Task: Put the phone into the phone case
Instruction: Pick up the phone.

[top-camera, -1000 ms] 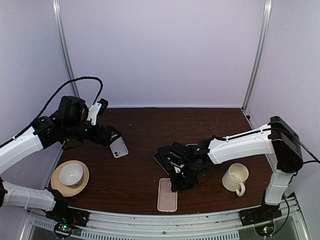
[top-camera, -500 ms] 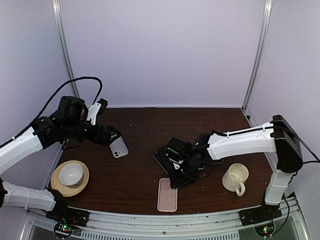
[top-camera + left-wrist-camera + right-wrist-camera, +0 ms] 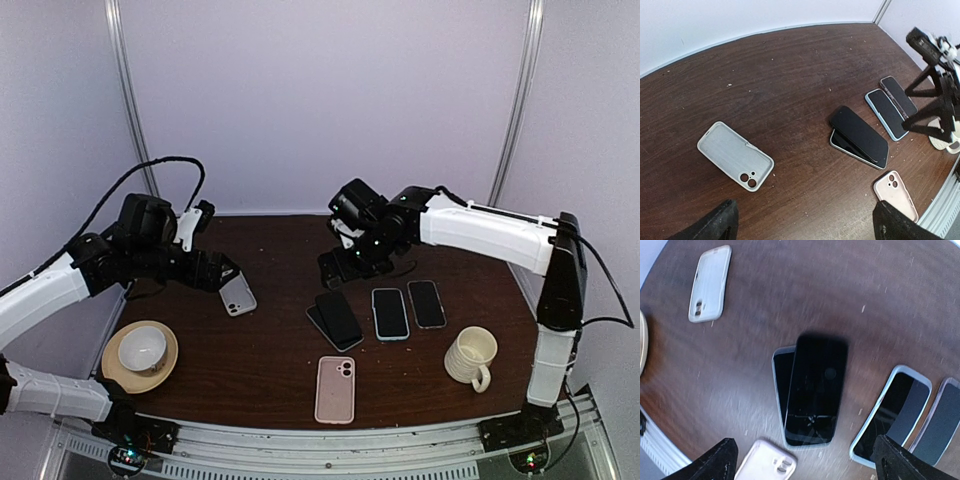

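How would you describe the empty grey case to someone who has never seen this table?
Find the saucer at the table's near left, a cup on it. Just beyond it, by the left claw, lies the grey case. Unlike the pink case near the phones, it is pale and lies alone.

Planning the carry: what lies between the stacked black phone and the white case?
Nothing: only bare table between the black phone and the white case, seen plainly in the left wrist view.

Soft, even, purplish light; right wrist view motion-blurred, others sharp.
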Robot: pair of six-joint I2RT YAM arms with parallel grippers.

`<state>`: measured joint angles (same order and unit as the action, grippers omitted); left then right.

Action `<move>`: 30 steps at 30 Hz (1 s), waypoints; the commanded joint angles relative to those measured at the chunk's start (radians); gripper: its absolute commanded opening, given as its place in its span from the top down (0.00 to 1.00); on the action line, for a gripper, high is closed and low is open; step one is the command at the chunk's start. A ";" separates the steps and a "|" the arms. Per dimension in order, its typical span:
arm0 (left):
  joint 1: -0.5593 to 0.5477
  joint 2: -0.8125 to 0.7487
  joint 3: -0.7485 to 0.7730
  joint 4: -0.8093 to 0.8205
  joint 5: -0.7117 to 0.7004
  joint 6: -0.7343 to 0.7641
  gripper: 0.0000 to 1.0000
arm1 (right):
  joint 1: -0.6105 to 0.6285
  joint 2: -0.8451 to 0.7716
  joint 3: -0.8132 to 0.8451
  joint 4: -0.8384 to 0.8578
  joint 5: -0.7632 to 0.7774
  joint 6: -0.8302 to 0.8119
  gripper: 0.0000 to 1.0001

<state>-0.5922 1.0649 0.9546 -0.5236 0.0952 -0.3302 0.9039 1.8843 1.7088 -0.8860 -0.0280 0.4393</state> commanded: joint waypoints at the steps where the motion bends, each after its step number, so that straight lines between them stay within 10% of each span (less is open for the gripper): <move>1: 0.024 0.015 -0.011 0.044 0.028 0.005 0.03 | -0.037 0.151 0.127 -0.003 -0.011 -0.104 0.01; 17: 0.032 0.056 -0.009 0.038 0.045 0.003 0.02 | -0.076 0.470 0.309 -0.050 -0.057 -0.117 0.01; 30: 0.036 0.061 -0.010 0.038 0.051 0.000 0.03 | -0.076 0.492 0.293 -0.041 -0.098 -0.105 0.22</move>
<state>-0.5682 1.1225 0.9543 -0.5236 0.1326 -0.3305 0.8333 2.3569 1.9907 -0.9226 -0.1143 0.3256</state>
